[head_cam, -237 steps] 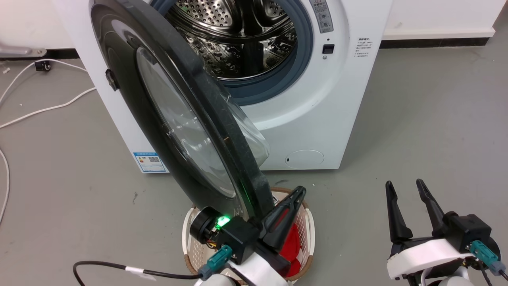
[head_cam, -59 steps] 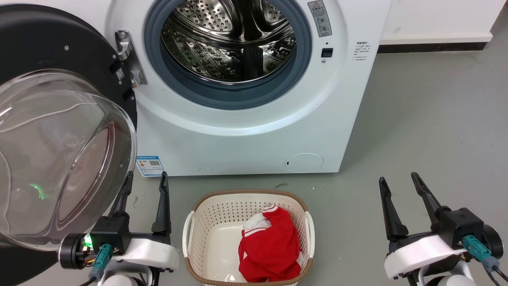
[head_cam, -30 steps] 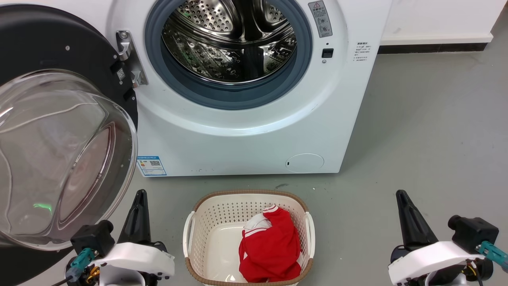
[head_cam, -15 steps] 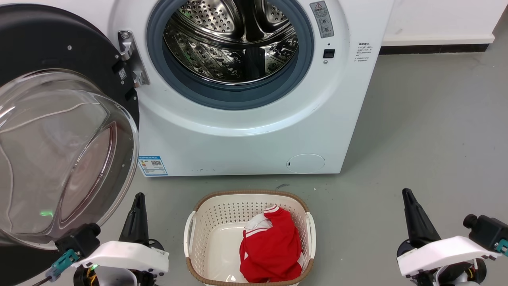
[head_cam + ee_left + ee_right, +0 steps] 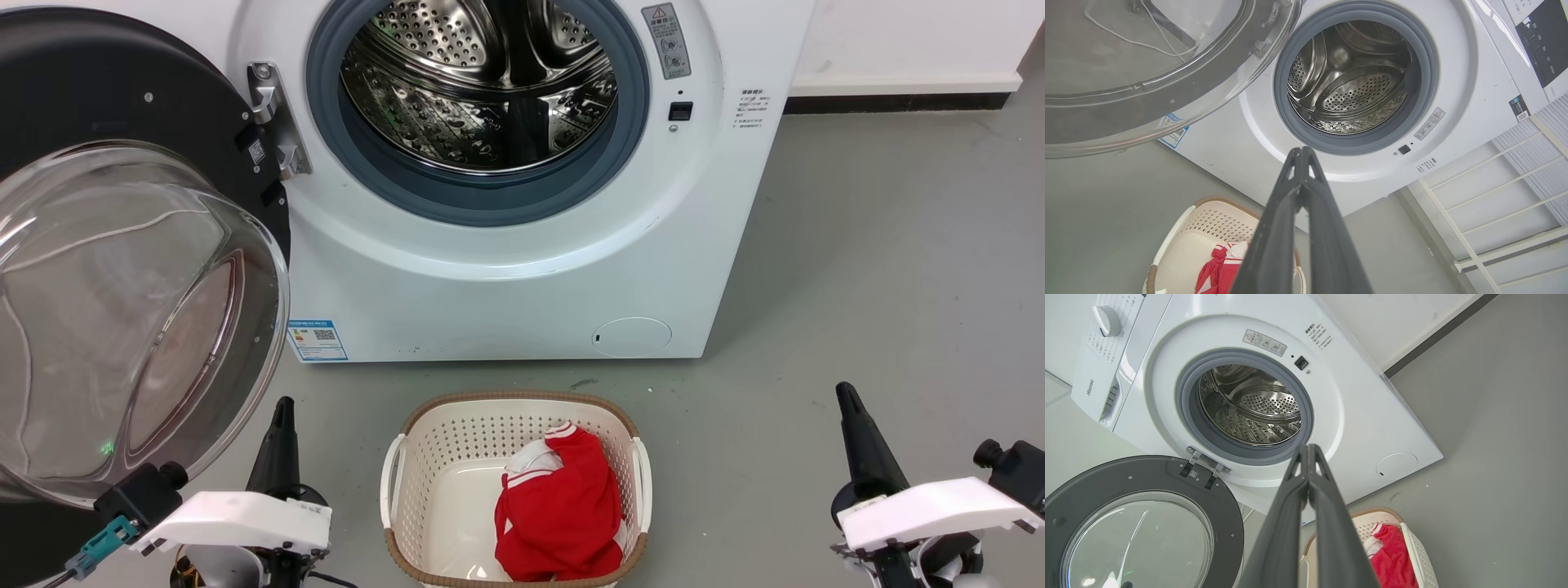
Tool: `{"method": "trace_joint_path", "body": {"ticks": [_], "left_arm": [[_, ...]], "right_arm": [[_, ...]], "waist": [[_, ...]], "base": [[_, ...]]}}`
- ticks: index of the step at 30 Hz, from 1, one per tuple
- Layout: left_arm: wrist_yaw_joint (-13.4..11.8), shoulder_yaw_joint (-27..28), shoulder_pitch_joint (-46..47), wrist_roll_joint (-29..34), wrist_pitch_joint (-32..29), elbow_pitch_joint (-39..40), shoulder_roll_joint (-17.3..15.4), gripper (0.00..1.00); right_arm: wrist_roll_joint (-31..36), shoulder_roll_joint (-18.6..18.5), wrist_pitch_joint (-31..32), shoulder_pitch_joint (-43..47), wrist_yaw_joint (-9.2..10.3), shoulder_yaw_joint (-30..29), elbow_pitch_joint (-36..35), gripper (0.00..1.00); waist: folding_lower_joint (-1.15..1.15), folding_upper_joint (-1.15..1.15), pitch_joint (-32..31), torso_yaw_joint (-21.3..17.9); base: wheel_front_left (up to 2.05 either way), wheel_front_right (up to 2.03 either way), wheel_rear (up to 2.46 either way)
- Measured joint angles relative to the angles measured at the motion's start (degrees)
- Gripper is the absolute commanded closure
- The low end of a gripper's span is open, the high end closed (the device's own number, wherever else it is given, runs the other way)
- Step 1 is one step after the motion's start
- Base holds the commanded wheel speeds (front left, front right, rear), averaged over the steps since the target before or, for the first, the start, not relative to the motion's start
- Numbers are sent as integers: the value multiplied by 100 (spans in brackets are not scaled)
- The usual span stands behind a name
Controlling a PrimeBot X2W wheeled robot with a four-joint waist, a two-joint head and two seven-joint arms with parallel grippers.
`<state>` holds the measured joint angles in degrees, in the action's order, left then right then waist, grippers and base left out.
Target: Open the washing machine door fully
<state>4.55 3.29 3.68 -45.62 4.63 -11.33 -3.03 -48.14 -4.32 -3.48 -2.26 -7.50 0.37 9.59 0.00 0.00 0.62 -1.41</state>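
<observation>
The washing machine door (image 5: 98, 106), a black disc with a clear bulging glass bowl (image 5: 122, 318), stands swung wide to the left of the white washing machine (image 5: 506, 278). It hangs on a metal hinge (image 5: 273, 122) and shows again as the door (image 5: 1139, 514) and the door (image 5: 1147, 73). The steel drum mouth (image 5: 482, 82) lies uncovered. My left gripper (image 5: 282, 412) sits low at the lower left, just right of the glass bowl, shut on nothing, tips touching (image 5: 1301, 152). My right gripper (image 5: 845, 400) is at the lower right, also shut and empty (image 5: 1307, 448).
A cream laundry basket (image 5: 637, 482) holding a red and white garment (image 5: 559, 506) stands on the grey floor between my arms, in front of the machine. A white wire rack (image 5: 1515, 204) appears in the left wrist view. Open floor (image 5: 882, 261) lies right of the machine.
The door went from half open with my left gripper at its edge to swung wide. Both grippers then shut, turned edge-on and drew back low. The camera has shifted slightly.
</observation>
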Motion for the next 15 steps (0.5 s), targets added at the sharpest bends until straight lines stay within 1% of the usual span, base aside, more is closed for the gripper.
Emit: {"method": "trace_joint_path", "body": {"ticks": [2,3,15], "left_arm": [[3,21,5,-229,-55,-13,0,100],[3,21,5,-229,-55,-13,0,100],[69,77,28,-1105,-261,-64,2,100]], "right_arm": [[-241,-4,36,-2,0,-19,22,100],[-241,-4,36,-2,0,-19,22,100],[-1103,-13,162,-64,0,-94,109,100]], "waist": [[0,0,-2,5],[0,0,-2,5],[0,0,-8,25]], "base": [[0,0,0],[0,0,0],[0,0,0]]}}
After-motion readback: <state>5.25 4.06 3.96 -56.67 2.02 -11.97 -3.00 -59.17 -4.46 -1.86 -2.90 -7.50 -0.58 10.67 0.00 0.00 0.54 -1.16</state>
